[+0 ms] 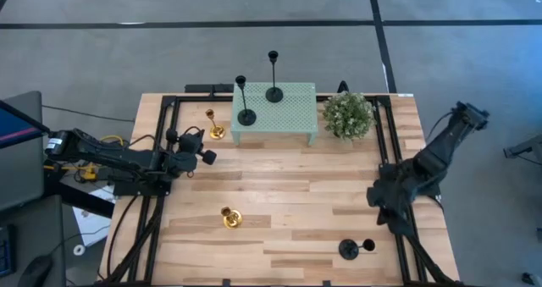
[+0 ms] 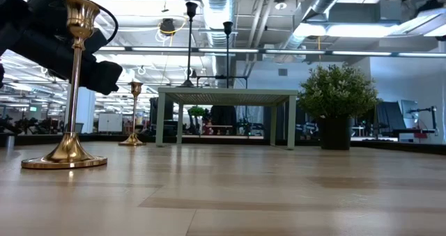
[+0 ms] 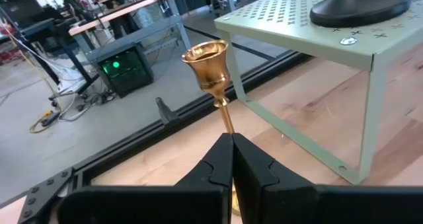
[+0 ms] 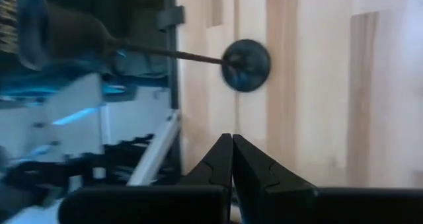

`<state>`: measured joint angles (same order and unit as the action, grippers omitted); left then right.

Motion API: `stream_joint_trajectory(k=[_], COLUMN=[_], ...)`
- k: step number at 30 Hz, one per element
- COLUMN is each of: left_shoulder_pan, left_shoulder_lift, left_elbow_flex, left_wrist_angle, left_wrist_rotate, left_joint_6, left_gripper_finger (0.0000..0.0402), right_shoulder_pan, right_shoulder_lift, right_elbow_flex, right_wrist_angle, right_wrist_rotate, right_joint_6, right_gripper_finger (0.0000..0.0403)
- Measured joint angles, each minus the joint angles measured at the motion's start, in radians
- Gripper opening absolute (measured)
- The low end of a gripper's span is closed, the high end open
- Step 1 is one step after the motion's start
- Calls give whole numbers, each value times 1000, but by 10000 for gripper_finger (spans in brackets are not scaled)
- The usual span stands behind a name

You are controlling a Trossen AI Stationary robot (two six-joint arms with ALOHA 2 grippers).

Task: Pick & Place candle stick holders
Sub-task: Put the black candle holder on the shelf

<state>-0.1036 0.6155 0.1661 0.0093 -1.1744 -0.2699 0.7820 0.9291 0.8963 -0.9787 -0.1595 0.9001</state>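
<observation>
Two black candle stick holders (image 1: 246, 116) (image 1: 273, 93) stand by their round bases on the mint-green perforated stand (image 1: 292, 118). One gold holder (image 1: 215, 131) stands on the table left of the stand. Another gold holder (image 1: 230, 218) stands near the front. A third black holder (image 1: 348, 250) stands at the near right. My left gripper (image 1: 209, 157) is shut and hovers a little nearer than the first gold holder (image 3: 213, 65), pointing toward it without touching. My right gripper (image 1: 378, 201) is shut above the table's right side, slanting down toward the black holder (image 4: 246, 65).
A green potted plant (image 1: 348, 115) stands right of the stand. Black rails (image 1: 161, 151) run along the table's left, right and far sides. Bare wood lies between the two arms in the table's middle.
</observation>
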Motion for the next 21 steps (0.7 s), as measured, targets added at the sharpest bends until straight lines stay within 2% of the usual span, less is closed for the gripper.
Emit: stream_joint_trajectory(k=[8,14,17,21], left_shoulder_pan=[0,0,0,0], left_shoulder_lift=[0,0,0,0], left_elbow_flex=[0,0,0,0], left_wrist_angle=[0,0,0,0], left_wrist_rotate=[0,0,0,0], left_joint_6=[0,1,1,2], left_gripper_finger=[4,4,4,4], right_shoulder_pan=[244,360,362,353], right_shoulder_lift=[68,136,183,245], right_elbow_flex=[0,0,0,0], right_wrist_angle=[23,145,167,165], right_wrist_rotate=[277,493,503,484], right_joint_6=[163,175,206,361], right_gripper_finger=[0,0,0,1])
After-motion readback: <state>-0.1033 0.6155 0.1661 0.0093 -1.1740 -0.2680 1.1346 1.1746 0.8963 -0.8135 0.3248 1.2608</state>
